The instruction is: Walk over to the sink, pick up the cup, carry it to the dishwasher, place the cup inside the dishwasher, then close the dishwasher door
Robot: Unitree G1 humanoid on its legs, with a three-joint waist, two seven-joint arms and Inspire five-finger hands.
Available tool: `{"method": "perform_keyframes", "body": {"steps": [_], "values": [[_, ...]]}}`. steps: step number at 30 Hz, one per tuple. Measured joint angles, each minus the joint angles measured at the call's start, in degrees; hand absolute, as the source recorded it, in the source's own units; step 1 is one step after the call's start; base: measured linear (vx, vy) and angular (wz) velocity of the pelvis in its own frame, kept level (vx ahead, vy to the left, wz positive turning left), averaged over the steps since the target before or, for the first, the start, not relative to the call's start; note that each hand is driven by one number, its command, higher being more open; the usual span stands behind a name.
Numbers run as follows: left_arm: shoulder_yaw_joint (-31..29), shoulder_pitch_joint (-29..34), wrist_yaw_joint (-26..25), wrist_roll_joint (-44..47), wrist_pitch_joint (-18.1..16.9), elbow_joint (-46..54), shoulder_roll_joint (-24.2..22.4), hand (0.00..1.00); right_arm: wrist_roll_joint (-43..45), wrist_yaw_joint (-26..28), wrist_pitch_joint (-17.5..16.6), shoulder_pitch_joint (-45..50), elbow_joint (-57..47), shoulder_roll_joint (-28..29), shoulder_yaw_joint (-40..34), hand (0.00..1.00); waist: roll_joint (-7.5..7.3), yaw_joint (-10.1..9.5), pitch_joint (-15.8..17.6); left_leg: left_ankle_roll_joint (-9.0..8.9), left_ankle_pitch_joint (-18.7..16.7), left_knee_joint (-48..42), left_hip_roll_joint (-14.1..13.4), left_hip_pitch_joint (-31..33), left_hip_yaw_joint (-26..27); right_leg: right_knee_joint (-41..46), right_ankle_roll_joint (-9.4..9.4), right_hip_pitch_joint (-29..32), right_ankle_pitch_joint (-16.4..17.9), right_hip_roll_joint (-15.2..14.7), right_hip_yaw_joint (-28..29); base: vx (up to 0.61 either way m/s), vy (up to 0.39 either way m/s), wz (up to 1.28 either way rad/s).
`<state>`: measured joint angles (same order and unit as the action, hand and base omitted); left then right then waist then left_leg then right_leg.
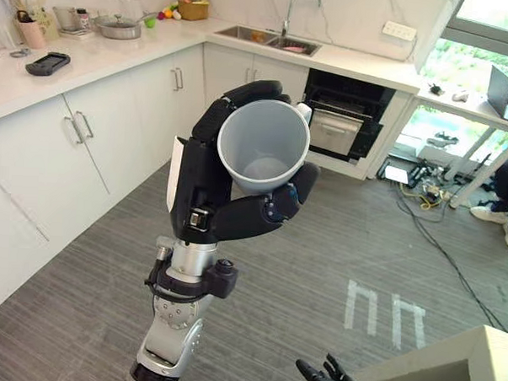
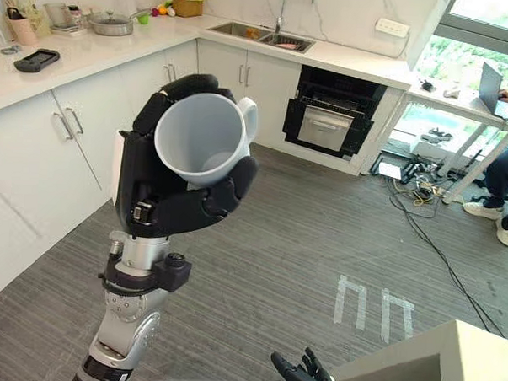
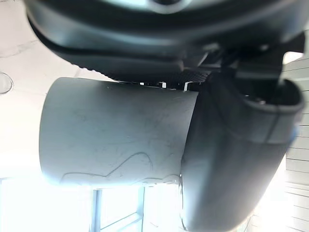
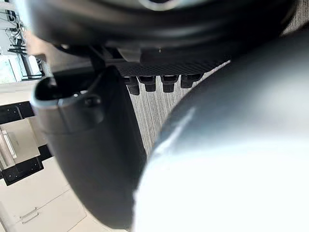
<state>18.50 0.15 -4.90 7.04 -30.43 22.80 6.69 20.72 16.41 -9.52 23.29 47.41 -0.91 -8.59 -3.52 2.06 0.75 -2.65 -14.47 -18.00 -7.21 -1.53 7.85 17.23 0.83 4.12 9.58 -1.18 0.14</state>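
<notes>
The left hand (image 1: 201, 188) was clamped round the tilted cup (image 1: 264, 144); a jolt while walking to the dishwasher (image 1: 337, 131) probably wouldn't shake it loose.

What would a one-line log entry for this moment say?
left hand: curled round grey cup, raised | cup: empty | right hand: idle, low, open | dishwasher: ahead, under counter

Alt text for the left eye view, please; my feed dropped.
The left hand grips a grey cup, held up with its empty mouth facing the camera. Beyond it, the dishwasher stands open under the counter, right of the sink.
</notes>
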Motion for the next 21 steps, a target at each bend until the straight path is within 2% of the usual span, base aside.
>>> {"method": "perform_keyframes", "body": {"steps": [2,3,4,8,11,13,14,15,16,17,18,20,21], "values": [[-0.16,0.07,-0.02,1.32,-0.38,-0.11,-0.89,0.0,-0.13,0.95,-0.53,0.23,0.49,0.21,-0.09,1.0,-0.29,0.6,-0.29,-0.71,0.38,0.87,-0.29,-0.85,0.79,-0.31,0.49,-0.35,-0.29,-1.04,-2.78,0.06,0.012,-0.19],[-0.16,0.09,-0.04,2.47,-0.39,-0.55,-1.42,0.0,-0.31,1.27,-1.42,0.26,1.27,0.41,-0.23,1.0,-0.36,1.44,-0.34,-1.91,1.06,1.47,-0.48,-1.32,1.38,-0.83,0.55,-0.94,-0.35,-1.32,-3.75,0.09,-0.009,0.11],[-0.47,0.56,-0.08,3.32,-0.38,-1.18,-1.75,0.0,-0.47,1.82,-2.25,0.27,1.9,0.65,-0.82,1.0,-0.31,2.15,-0.36,-2.87,1.77,2.04,-1.06,-2.12,4.15,-1.68,0.59,-1.81,-0.41,-1.56,-4.63,0.08,-0.028,0.22],[-4.84,3.66,-1.85,6.55,-0.32,-5.12,-4.36,0.0,-0.64,4.96,-6.11,-0.05,6.0,0.66,-2.48,1.0,0.18,2.19,-0.79,-3.77,3.41,4.71,-2.61,-5.02,10.02,-5.76,0.41,-6.54,-0.54,-1.37,-7.42,0.07,-0.046,0.32],[-9.27,7.02,-5.07,9.72,-0.26,-6.27,-4.44,0.0,-0.66,7.25,-7.13,-2.46,10.19,-0.04,-3.47,1.0,0.35,1.86,-0.68,-3.94,3.72,5.05,-2.79,-5.24,9.73,-6.88,0.38,-8.24,-0.57,-0.99,-8.29,0.1,-0.032,0.26],[-12.74,8.2,-6.49,10.52,0.13,-7.89,-4.36,0.0,-0.86,7.54,-7.14,-3.31,10.8,-0.34,-3.51,1.0,0.28,1.47,-0.23,-3.88,3.65,-0.38,-3.35,-2.11,9.84,-7.22,0.34,-8.21,-0.55,-1.29,-9.09,0.05,-0.035,0.23],[-14.57,8.86,-7.32,11.69,0.31,-8.06,-4.36,0.0,-0.93,7.83,-7.14,-4.2,10.68,-0.5,-3.57,1.0,0.36,1.41,1.46,-3.28,3.31,-8.81,-4.92,1.25,10.04,-7.31,0.31,-9.12,-0.54,-1.28,-9.48,0.02,-0.03,0.17],[-15.55,9.0,-7.57,12.16,0.32,-8.02,-4.42,0.0,-0.93,8.06,-7.02,-4.83,10.56,-1.28,-3.55,1.0,1.46,1.08,3.47,-2.86,3.22,-18.72,-7.98,4.98,10.08,-7.5,-0.21,-10.52,-0.2,-0.24,-9.84,0.0,-0.019,0.11],[-15.66,9.14,-7.6,12.21,0.34,-8.0,-4.64,0.0,-0.85,8.33,-6.84,-4.83,10.42,-1.86,-3.57,1.0,2.74,0.81,4.28,-2.48,3.41,-22.97,-9.63,6.64,9.96,-7.56,-0.52,-11.02,0.07,0.55,-9.92,0.0,0.0,0.0],[-15.67,9.7,-7.58,12.21,0.34,-7.96,-4.54,0.0,-0.86,8.93,-6.72,-4.78,10.45,-3.21,-3.46,1.0,4.04,0.54,4.94,-1.04,4.31,-28.22,-11.47,8.36,9.24,-7.56,-1.14,-12.16,0.94,1.67,-9.86,0.0,0.033,0.0],[-15.68,10.05,-7.5,12.2,0.37,-8.06,-4.01,0.0,-0.73,8.78,-6.62,-4.74,10.63,-3.45,-3.43,1.0,4.12,0.47,4.94,1.05,5.78,-29.92,-11.7,8.9,8.11,-7.77,-1.85,-13.15,1.65,1.73,-9.84,0.03,0.025,0.01],[-15.88,9.94,-7.24,12.18,0.39,-8.21,-3.27,0.0,-0.64,8.82,-6.69,-5.02,10.64,-3.61,-3.47,1.0,4.08,0.48,5.53,1.94,8.56,-32.82,-11.29,10.52,6.87,-8.9,-2.3,-14.53,1.63,1.51,-9.7,0.09,0.002,0.06],[-15.89,10.01,-6.37,11.97,0.41,-8.35,-2.96,0.0,-0.64,8.84,-6.68,-5.75,10.67,-3.99,-3.7,1.0,3.56,0.44,6.35,0.65,3.0,-31.61,-10.01,11.16,6.8,-9.11,-2.59,-15.42,1.75,0.84,-9.61,0.11,0.036,0.05]]}}
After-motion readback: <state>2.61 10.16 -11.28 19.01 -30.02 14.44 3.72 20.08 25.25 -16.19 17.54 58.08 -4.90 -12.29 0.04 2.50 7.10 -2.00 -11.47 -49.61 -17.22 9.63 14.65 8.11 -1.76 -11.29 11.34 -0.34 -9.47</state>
